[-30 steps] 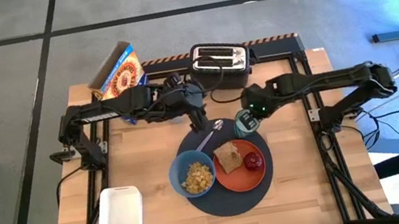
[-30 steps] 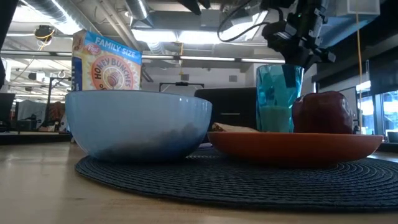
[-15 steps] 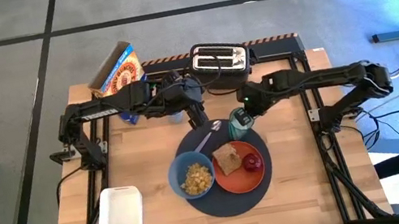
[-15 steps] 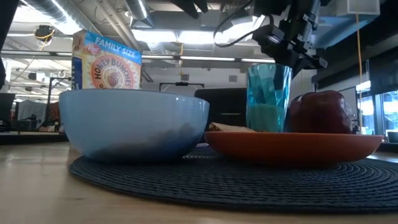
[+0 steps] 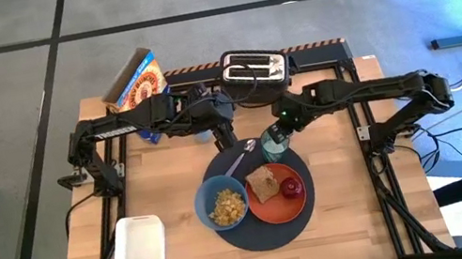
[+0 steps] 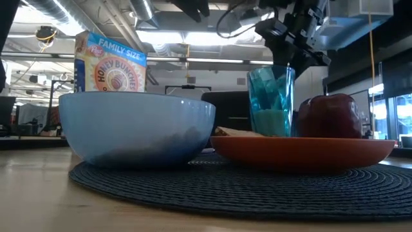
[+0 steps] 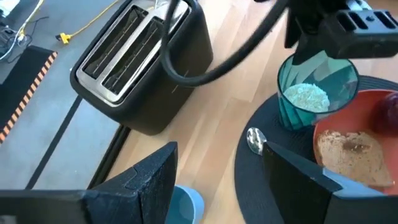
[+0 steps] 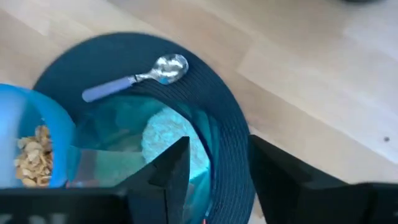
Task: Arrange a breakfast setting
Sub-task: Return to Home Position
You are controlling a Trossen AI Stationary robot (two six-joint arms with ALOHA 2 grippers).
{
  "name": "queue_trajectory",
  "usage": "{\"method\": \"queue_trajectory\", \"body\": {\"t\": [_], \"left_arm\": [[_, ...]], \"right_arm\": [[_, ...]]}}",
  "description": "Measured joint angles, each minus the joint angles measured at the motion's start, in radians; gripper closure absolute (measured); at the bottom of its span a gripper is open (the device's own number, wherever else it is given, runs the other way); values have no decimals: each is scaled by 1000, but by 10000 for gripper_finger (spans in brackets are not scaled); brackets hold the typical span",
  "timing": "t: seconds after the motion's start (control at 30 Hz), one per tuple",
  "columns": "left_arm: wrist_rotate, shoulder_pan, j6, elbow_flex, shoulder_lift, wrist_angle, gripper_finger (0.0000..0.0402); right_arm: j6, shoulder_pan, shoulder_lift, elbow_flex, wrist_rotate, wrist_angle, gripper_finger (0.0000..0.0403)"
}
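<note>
Glass (image 6: 270, 100) is stood on the placemat (image 5: 264, 236) just behind the plate (image 5: 278, 209), on the toaster (image 7: 140, 62) side; whether it touches the plate's rim cannot be told. Right gripper (image 8: 219, 146) is held directly over the glass with fingers spread, one above the mouth and one outside the wall, nothing clamped. Left gripper (image 7: 219, 152) is held open and empty behind the plate, off its left, near the spoon (image 8: 134, 79), which is laid on the placemat behind-left of the plate. Bowl (image 6: 138, 125) is set just left of the plate; toast (image 5: 265, 182) and red fruit (image 6: 328, 116) are carried on the plate. Setting is judged complete, only the pull-away remaining. Risk: if the right gripper is drawn off sideways before being raised, the glass wall could be caught and the glass tipped onto the plate, pale contents spilled. The spoon could be knocked if the left gripper is swung low.
</note>
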Motion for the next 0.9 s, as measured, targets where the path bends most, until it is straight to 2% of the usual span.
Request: {"method": "queue_trajectory", "body": {"t": [0.07,0.17,0.37,0.43,0.53,0.67,0.77,0.9], "left_arm": [[40,1,21,0,-2,5,171],[180,20,50,0,-28,73,171],[211,59,102,-3,-122,152,171],[293,71,103,-43,-154,258,171],[490,77,136,-175,-237,519,171],[634,57,176,-430,-361,868,171],[691,59,164,-625,-418,1076,171],[688,61,125,-803,-473,1304,171]], "right_arm": [[-18,0,0,23,14,-5,245],[-42,0,-14,70,19,0,235],[-136,1,-124,146,72,11,228],[-201,14,-184,146,80,52,228],[-327,56,-287,109,60,173,228],[-452,149,-430,-22,-18,465,229],[-494,213,-512,-160,-63,686,229],[-537,251,-600,-319,-77,931,229]]}}
